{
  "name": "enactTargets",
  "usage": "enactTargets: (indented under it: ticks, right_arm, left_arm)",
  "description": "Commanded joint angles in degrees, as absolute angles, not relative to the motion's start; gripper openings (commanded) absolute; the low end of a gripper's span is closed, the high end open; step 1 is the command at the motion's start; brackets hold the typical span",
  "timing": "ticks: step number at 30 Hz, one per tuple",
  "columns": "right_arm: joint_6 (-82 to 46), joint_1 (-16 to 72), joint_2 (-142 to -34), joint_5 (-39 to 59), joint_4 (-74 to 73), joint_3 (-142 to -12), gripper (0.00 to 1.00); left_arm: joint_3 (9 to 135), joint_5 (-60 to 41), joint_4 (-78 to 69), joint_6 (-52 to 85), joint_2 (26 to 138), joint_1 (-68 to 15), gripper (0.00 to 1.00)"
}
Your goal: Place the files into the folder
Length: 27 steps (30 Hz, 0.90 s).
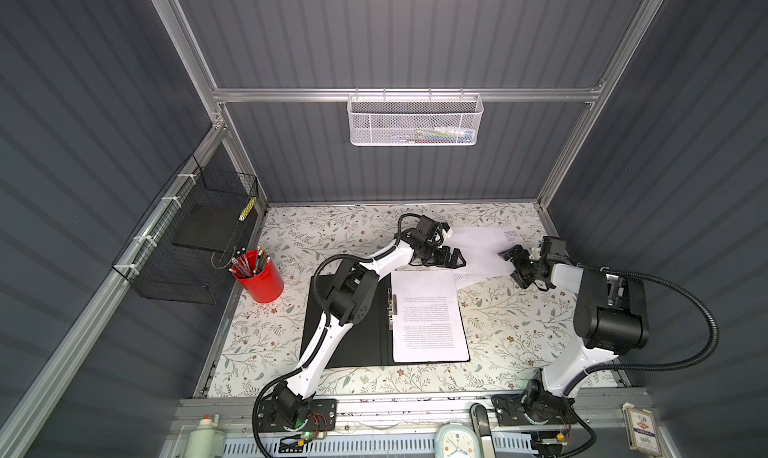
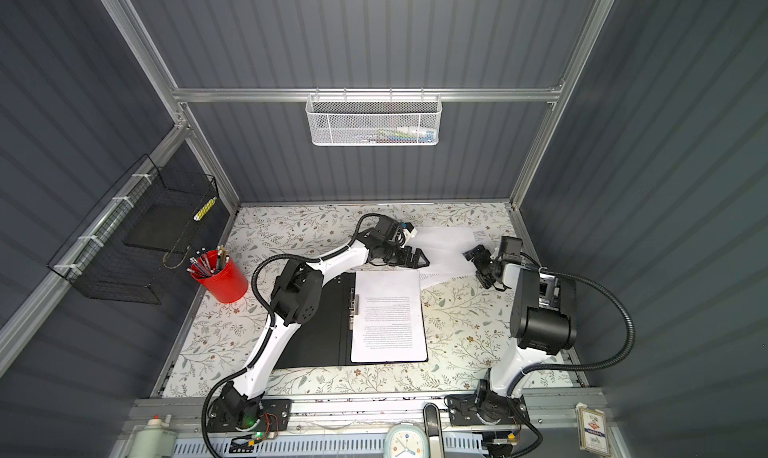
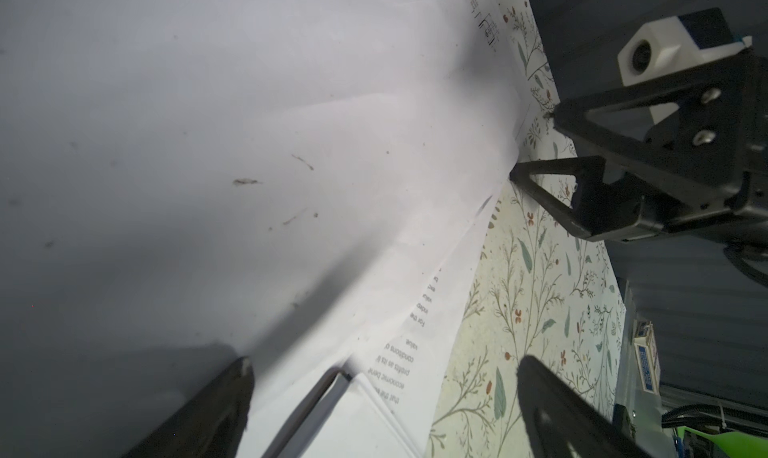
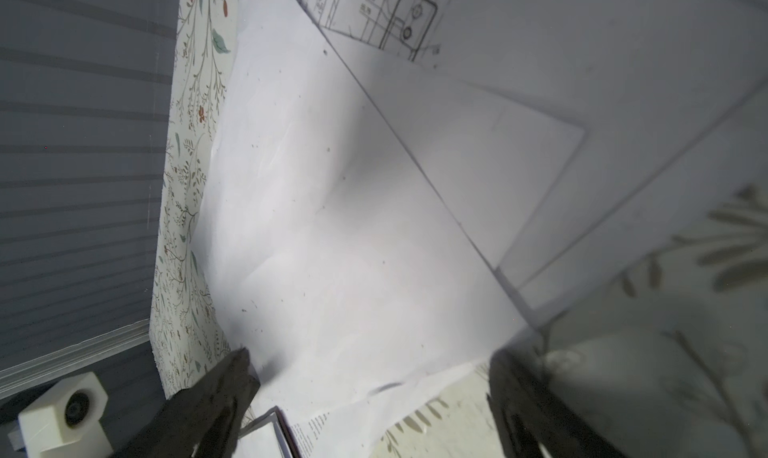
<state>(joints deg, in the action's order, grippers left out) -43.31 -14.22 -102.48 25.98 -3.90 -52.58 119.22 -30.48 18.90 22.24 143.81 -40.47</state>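
The folder lies open on the middle of the table, black inside up; the left arm crosses its left half and hides part of it. A metal clip runs along the spine. One printed sheet lies flat on the right half, its text too small to read in both top views.

Just beyond the folder's far right corner, the loose sheets lie overlapping and askew on the table; their count is hard to make out. One at the back carries a line drawing, cut off by the frame edge.

The left gripper sits at the near left edge of these sheets, jaws spread wide, nothing between them but paper lying below. The right gripper faces it from the right side of the pile, jaws also wide apart and clamping nothing; in the left wrist view one fingertip seems to touch a sheet's edge, though blur leaves that uncertain.

Further out, a red cup of pencils stands left of the folder; a black wire basket hangs on the left wall and a white mesh basket on the back rail, its contents indistinct.
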Motion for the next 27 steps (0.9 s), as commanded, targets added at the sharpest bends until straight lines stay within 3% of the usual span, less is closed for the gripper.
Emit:
enactTargets:
  ticks: [1, 15, 27]
  right_arm:
    - [-44.38, -14.25, -104.18, 28.38, -6.12, -53.3, 0.89]
    - [-45.96, -13.01, -104.59, 34.75, -17.15, -52.38, 0.84]
    - [-53.2, -8.7, -108.56, 32.27, -20.53, -53.36, 0.8]
  left_arm:
    - [117.67, -30.76, 24.79, 21.18, 145.33, -40.69, 1.0]
    - [117.56, -31.37, 25.04, 20.57, 145.77, -40.67, 1.0]
    - [117.33, -32.16, 24.15, 21.18, 145.63, -40.65, 1.0]
